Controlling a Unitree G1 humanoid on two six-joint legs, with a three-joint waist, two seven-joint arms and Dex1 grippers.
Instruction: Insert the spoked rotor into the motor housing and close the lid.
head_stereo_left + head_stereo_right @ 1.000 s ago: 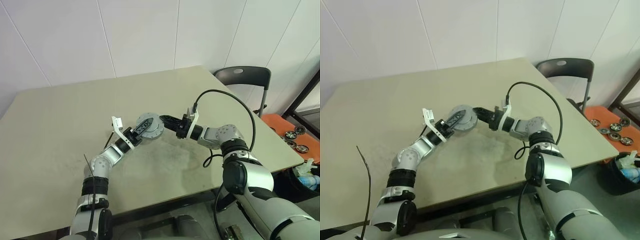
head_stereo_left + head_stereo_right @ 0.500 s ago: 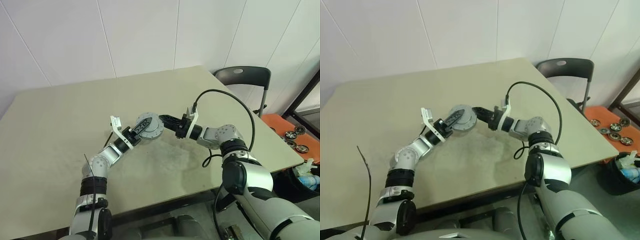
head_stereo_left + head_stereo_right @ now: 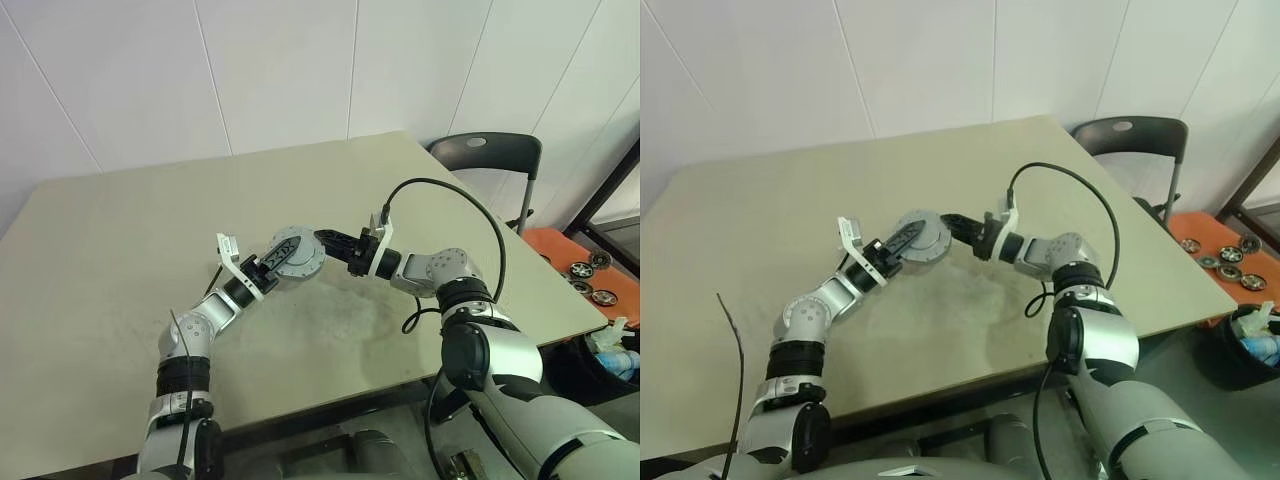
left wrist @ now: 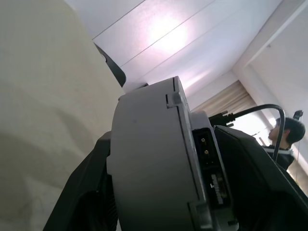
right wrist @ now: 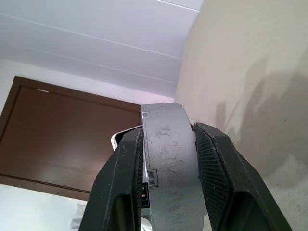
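Above the middle of the table (image 3: pixel 120 220), well clear of every edge, both arms meet on one round grey assembly. Motor housing (image 3: pixel 297 257) held off the surface, tilted, its face toward the head camera.

Right gripper (image 3: pixel 322 239): jaws partly closed across the housing's thickness; in the right wrist view both pads (image 5: pixel 214 173) press the grey rim flat. Firm grip, by the look of it.

Left gripper (image 3: pixel 283 254): fingers laid over the face and rim, about half spread, bracketing the housing in the left wrist view (image 4: pixel 154 159). Whether it truly clamps, cannot tell.

Spoked rotor and lid: cannot be told apart on the housing face under the black fingers.

Risks, as judgement:
- Left fingers loosening could let a face part slip off the tilted housing and fall to the table.
- Opposed grips could cock the lid in its seat.
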